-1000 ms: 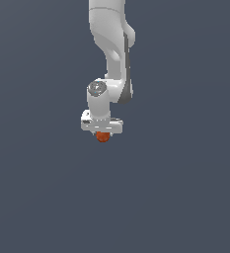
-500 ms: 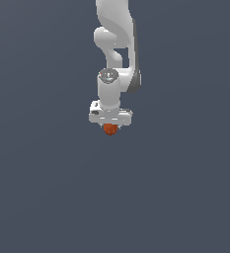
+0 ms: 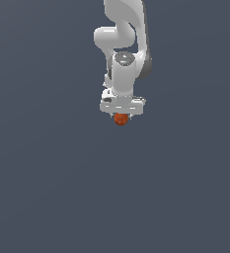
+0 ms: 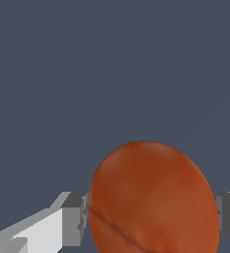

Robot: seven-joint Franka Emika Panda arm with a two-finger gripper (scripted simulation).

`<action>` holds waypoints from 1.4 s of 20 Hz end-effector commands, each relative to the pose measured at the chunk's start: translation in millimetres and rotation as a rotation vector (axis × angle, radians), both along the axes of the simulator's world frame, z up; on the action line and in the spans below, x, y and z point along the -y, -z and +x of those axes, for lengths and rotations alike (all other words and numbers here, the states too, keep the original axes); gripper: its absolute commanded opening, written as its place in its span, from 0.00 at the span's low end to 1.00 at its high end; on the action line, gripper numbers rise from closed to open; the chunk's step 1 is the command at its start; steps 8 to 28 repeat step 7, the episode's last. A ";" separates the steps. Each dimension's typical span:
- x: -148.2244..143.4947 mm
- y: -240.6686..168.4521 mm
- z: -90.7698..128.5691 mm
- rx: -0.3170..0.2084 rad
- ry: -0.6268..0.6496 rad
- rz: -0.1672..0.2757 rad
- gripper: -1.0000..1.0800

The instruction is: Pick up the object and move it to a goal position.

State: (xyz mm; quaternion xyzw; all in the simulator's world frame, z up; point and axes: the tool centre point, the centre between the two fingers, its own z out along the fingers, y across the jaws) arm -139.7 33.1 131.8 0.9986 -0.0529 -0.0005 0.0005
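The orange-red ball (image 3: 120, 119) sits a little above the middle of the exterior view, tucked under the white pincer (image 3: 121, 117). In the wrist view the ball (image 4: 153, 197) fills the gap between two grey fingertips (image 4: 74, 219), one on each side. The pincer is squeezed onto the ball so it will not drop while being carried. There is one ball, one pincer and one white arm (image 3: 122, 34). No goal mark shows.
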 end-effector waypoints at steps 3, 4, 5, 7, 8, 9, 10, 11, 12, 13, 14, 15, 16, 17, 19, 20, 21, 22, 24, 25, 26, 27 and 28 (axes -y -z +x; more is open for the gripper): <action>-12.9 -11.8 -6.0 0.001 0.001 0.000 0.00; -14.5 -13.1 -6.7 0.001 0.001 0.000 0.00; -15.7 -14.1 -7.2 0.001 0.001 0.000 0.00; -16.6 -14.9 -7.6 0.001 0.001 0.000 0.00; -16.6 -14.9 -7.6 0.001 0.001 0.000 0.00; -16.6 -14.9 -7.6 0.001 0.001 0.000 0.00; -16.6 -14.9 -7.6 0.001 0.001 0.000 0.00; -16.6 -14.9 -7.6 0.001 0.001 0.000 0.00; -16.6 -14.9 -7.6 0.001 0.001 0.000 0.00; -16.6 -14.9 -7.6 0.001 0.001 0.000 0.00; -16.6 -14.9 -7.6 0.001 0.001 0.000 0.00; -16.6 -14.9 -7.6 0.001 0.001 0.000 0.00; -16.6 -14.9 -7.6 0.001 0.001 0.000 0.00; -16.6 -14.9 -7.6 0.001 0.001 0.000 0.00; -16.6 -14.9 -7.6 0.001 0.001 0.000 0.00; -16.6 -14.9 -7.6 0.001 0.001 0.000 0.00; -16.6 -14.9 -7.6 0.001 0.001 0.000 0.00; -16.6 -14.9 -7.6 0.001 0.001 0.000 0.00; -16.6 -14.9 -7.6 0.001 0.001 0.000 0.00; -16.6 -14.9 -7.6 0.001 0.001 0.000 0.00; -16.6 -14.9 -7.6 0.001 0.001 0.000 0.00; -16.6 -14.9 -7.6 0.001 0.001 0.000 0.00; -16.6 -14.9 -7.6 0.001 0.001 0.000 0.00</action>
